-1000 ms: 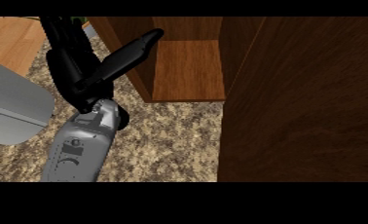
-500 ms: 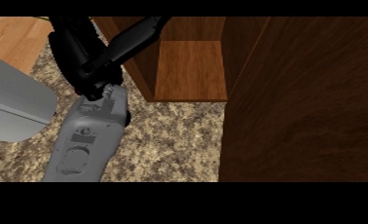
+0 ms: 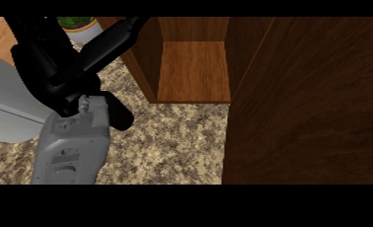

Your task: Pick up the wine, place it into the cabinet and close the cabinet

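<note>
One grey forearm (image 3: 69, 149) comes up from the lower edge at the view's left, ending in a black hand (image 3: 55, 70); which arm it is can't be told from this view, though it sits on the left side, so prob. the left hand. The hand is raised over the speckled beige-brown stone worktop (image 3: 175, 142), w/ one long straight finger (image 3: 109, 48) stretched up-right toward the front edge of the open brown wooden cabinet (image 3: 193, 73); the finger tip is at or just beside the cabinet's left wall near the top of the view. Other fingers bunch dark near the wrist, so whether the hand is apart or together can't be told, and nothing is visibly clamped in it. Cabinet interior shows a bare lighter-wood shelf floor. A dark brown wooden panel (image 3: 299, 102), prob. the cabinet door, fills the right side of the view. Wine bottle isn't visible anywhere in the view. Far left: a grey flat-topped block (image 3: 15, 107) on the worktop. Top left: a green plant in a white pot (image 3: 80, 26), partly hidden behind the hand.
</note>
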Robot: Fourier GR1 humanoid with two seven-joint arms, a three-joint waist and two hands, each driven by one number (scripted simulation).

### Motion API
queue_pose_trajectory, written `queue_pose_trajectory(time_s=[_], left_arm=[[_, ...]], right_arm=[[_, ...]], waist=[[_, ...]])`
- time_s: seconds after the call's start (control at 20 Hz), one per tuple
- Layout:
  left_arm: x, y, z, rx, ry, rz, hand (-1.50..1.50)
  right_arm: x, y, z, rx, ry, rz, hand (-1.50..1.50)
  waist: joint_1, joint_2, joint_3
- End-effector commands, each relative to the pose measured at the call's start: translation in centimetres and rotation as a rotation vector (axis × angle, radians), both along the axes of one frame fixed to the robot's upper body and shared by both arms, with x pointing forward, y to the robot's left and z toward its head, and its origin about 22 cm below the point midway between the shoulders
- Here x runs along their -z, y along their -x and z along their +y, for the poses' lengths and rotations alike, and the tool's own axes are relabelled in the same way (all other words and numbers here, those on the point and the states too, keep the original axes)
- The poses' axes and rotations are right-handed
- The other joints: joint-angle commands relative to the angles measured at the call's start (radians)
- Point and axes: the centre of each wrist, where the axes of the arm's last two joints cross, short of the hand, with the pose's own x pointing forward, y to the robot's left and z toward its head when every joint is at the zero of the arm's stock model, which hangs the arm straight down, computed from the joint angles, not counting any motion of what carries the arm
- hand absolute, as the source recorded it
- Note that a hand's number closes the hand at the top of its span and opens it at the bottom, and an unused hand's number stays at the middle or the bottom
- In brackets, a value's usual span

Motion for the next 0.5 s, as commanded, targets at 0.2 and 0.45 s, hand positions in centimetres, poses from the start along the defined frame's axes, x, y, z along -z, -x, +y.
queue_pose_trajectory(time_s=[0.2, 0.45], left_arm=[[-0.4, 2.3, 1.3, -0.072, 0.03, 0.023, -1.5], [0.9, 4.3, 3.5, -0.116, 0.04, 0.057, -1.5]], right_arm=[[-2.8, 3.3, 0.3, -0.011, -0.011, -0.033, -1.5], [-3.0, 3.2, -0.2, -0.003, -0.013, -0.055, -1.5]], waist=[[-0.002, -0.001, 0.0], [-0.003, 0.001, 0.0]])
